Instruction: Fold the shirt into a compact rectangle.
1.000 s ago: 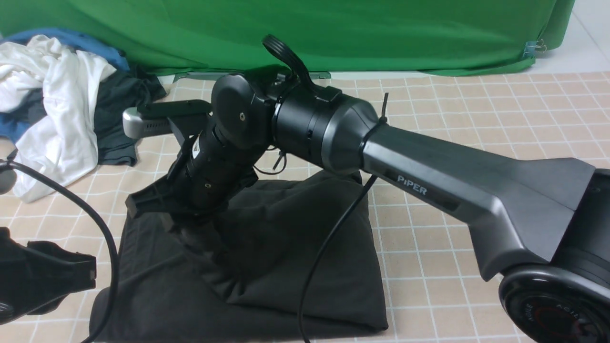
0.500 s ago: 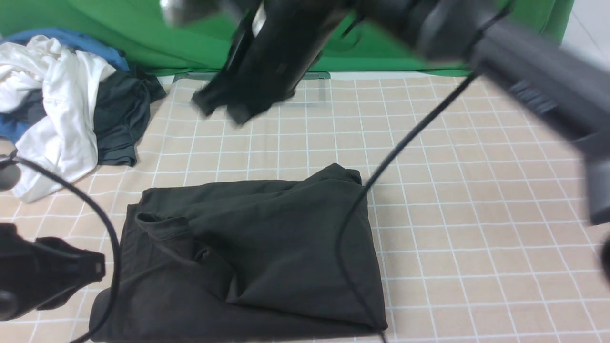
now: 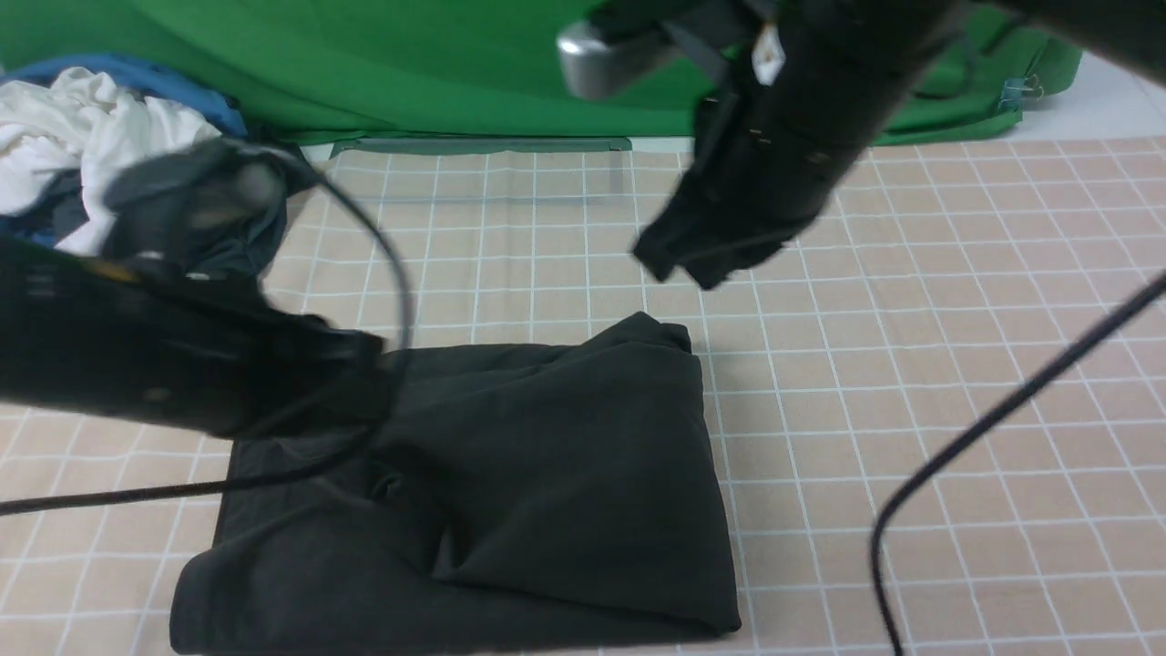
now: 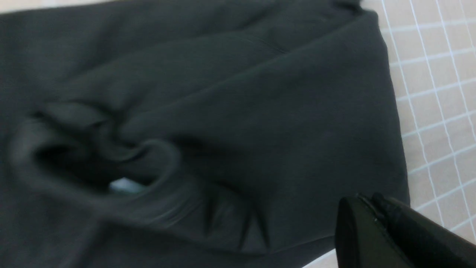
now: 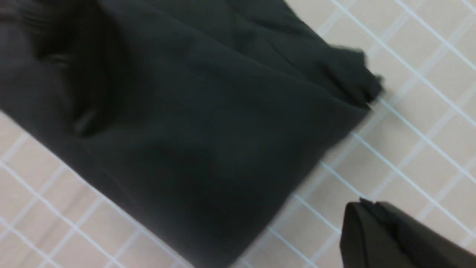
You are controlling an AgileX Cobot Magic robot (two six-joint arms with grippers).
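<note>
Shirt (image 3: pixel 510 492) is laid on the checked mat (image 3: pixel 911 410) near the front edge, left of centre, already folded into a rough black rectangle; a rumpled pocket of fabric is seen near its left side and one corner is poked out at the far right edge. Left gripper (image 3: pixel 364 351) is held well above the shirt's far-left corner, jaws together, nothing clamped; in the left wrist view (image 4: pixel 366 203) the tips are shown shut above the cloth near its edge. Right gripper (image 3: pixel 679 264) is raised above the mat beyond the shirt's far right corner, jaws together and empty; the same closed tips are seen in the right wrist view (image 5: pixel 362 208), off the fabric. Fold is judged nearly done, only tidying left. Risks: the top layer could be dragged and the fold undone if the raised left arm is swept across it; the loose cable (image 3: pixel 182 492) draped over the shirt's left part could be caught on the cloth and pull it askew; the bunched pocket could be left as a lump if not flattened. Other things: a pile of white, blue and dark grey garments (image 3: pixel 82 137) at the far left, partly hidden by the left arm; green backdrop (image 3: pixel 410 64) behind. A second cable (image 3: pixel 1002 410) is hung across the right of the mat, clear of the shirt.
</note>
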